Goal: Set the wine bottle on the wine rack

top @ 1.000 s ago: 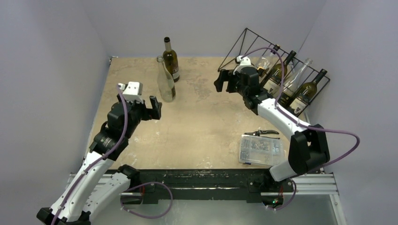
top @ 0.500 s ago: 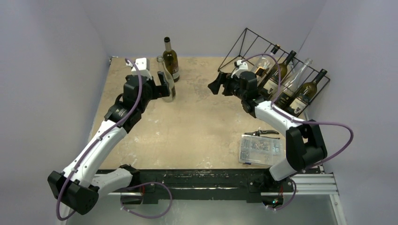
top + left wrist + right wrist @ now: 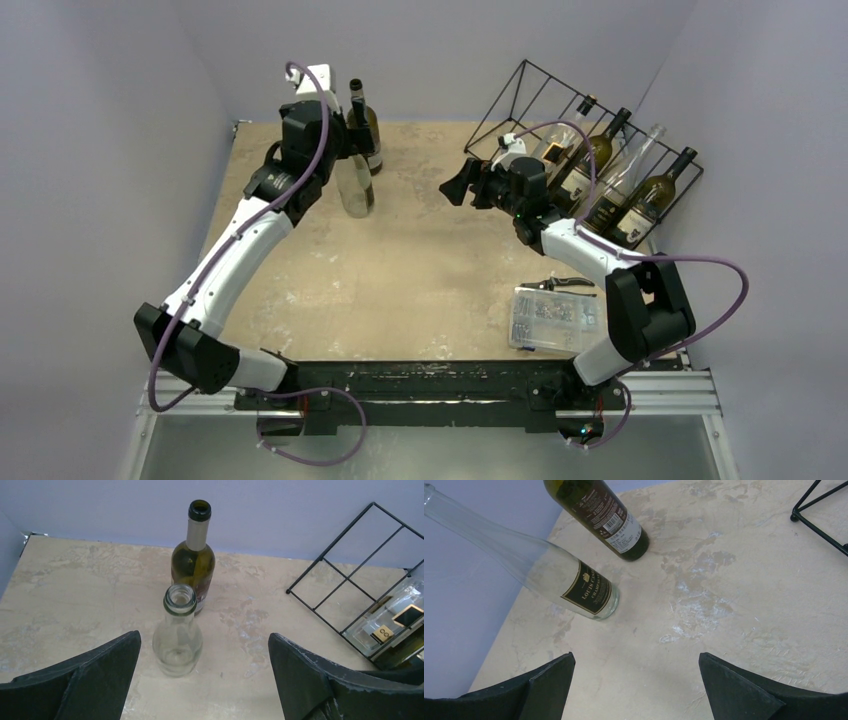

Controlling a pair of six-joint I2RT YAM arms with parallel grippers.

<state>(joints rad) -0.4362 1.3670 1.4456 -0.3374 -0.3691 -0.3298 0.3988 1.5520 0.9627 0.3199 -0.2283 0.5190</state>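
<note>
A clear glass wine bottle [image 3: 354, 185] stands upright at the far left of the table, with a dark green wine bottle [image 3: 366, 130] just behind it. Both show in the left wrist view, clear [image 3: 177, 630] and green [image 3: 194, 565], and in the right wrist view, clear [image 3: 569, 582] and green [image 3: 609, 517]. My left gripper [image 3: 348, 138] is open and empty, held above and just left of the two bottles [image 3: 205, 655]. The black wire wine rack [image 3: 520, 95] stands at the far right and holds several bottles. My right gripper [image 3: 456, 186] is open and empty, left of the rack, facing the standing bottles [image 3: 636, 680].
A clear plastic parts box [image 3: 555, 320] and black pliers [image 3: 565, 284] lie at the near right. Grey walls close in the table at the back and on both sides. The rack's empty left slots [image 3: 350, 580] show in the left wrist view.
My left arm has stretched out and swung the open gripper from the table's left middle up over the two standing bottles. My right gripper has shifted slightly left, away from the rack.
</note>
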